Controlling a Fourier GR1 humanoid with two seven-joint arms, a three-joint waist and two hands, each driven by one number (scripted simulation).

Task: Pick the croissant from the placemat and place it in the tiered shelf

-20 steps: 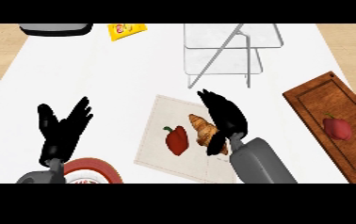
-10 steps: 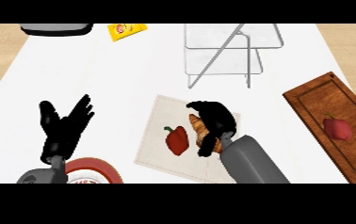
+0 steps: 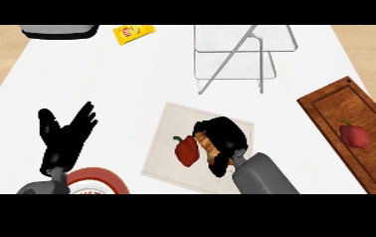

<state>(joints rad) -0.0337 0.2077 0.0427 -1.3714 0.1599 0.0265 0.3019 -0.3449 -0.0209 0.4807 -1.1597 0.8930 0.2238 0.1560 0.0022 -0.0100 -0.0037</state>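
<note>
You have a red pepper (image 3: 186,150) just left of the right hand, almost touching it. A wooden cutting board (image 3: 327,112) lies well to that hand's right, tilted — a red fruit (image 3: 354,136) rests on it. A red-rimmed plate (image 3: 109,177) sits just right of the left hand's wrist. Far beyond the left hand — a yellow packet (image 3: 133,32) and a grey object (image 3: 58,31) at the counter's back edge.

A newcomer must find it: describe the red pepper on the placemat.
Find the pale square placemat in the counter's lower middle. The red bell pepper lies on its left half, beside the right hand curled round the croissant. Unlike the red fruit on the wooden board, it has a green stem.
</note>
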